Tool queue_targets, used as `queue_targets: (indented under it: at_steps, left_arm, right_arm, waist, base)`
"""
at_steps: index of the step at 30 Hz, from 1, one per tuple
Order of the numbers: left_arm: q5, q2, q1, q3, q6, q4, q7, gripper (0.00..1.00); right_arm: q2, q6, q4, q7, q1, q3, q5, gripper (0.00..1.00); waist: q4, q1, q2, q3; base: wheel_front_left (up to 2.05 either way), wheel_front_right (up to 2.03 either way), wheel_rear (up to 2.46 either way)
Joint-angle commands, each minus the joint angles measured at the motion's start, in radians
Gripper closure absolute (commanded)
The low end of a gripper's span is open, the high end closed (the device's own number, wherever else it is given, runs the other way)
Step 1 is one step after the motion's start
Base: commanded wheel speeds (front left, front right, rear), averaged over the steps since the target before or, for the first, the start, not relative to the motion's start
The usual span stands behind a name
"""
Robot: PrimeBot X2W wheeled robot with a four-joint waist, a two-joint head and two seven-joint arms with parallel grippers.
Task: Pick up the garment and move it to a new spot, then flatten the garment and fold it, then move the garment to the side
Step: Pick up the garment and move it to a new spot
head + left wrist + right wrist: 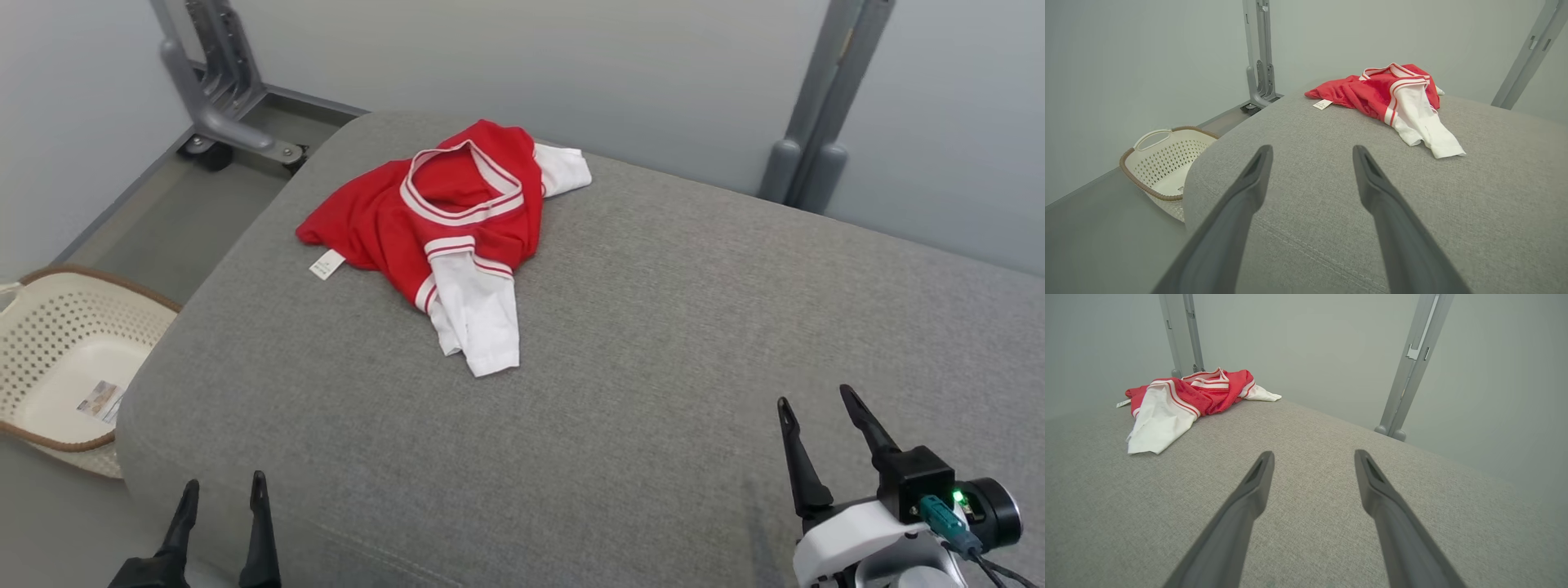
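Nearest the robot, the left gripper (226, 480) hangs by the front left corner of the grey padded surface (653, 343) and the right gripper (815, 396) hovers over its front right part. Both have their jaws spread wide and hold nothing. Ahead of them lies a broad stretch of bare cloth, which looks like a natural new spot. The garment (457, 212), a red shirt with white sleeves and striped trim, lies crumpled toward the far left of the surface, well apart from both grippers. One white sleeve (478, 327) trails toward the robot and a small label (327, 264) sticks out at its left edge. The step in hand seems to be the first pick-up, not yet begun. To do it well, each arm should probably reach out and come down on a raised fold of the red body, one on each side, so the shirt lifts together rather than twisting. Closing on the loose sleeve alone would likely drag the rest. Off the left edge a pale basket (57, 343) stands on the floor, so the cloth is best kept over the surface. Beyond, grey metal posts (816, 122) stand against the wall.
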Motion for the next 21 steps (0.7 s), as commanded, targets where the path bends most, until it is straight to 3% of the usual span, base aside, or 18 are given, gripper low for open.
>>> queue_targets:
  at_steps: [1, 13, 21]
  left_arm:
    - [-0.010, -0.003, 0.017, 0.009, 0.007, -0.014, 0.000, 0.00]
    - [-0.014, -0.010, -0.024, -0.014, 0.000, -0.002, 0.000, 0.00]
    - [-0.077, -0.012, -0.293, -0.089, -0.014, 0.105, 0.000, 0.00]
  right_arm:
    - [-0.013, -0.002, 0.014, -0.003, -0.016, 0.013, 0.001, 0.00]
    - [-0.031, -0.002, 0.006, -0.003, -0.002, -0.010, 0.005, 0.00]
    - [-0.103, -0.002, -0.058, -0.003, -0.113, -0.058, -0.043, 0.00]
  waist:
    - [0.061, 0.0000, 0.0000, 0.012]
    - [0.056, 0.0000, 0.0000, 0.040]
    - [0.000, 0.0000, 0.0000, 0.264]
  base:
    - [0.00, 0.00, 0.00]
    - [0.00, 0.00, 0.00]
    - [0.00, 0.00, 0.00]
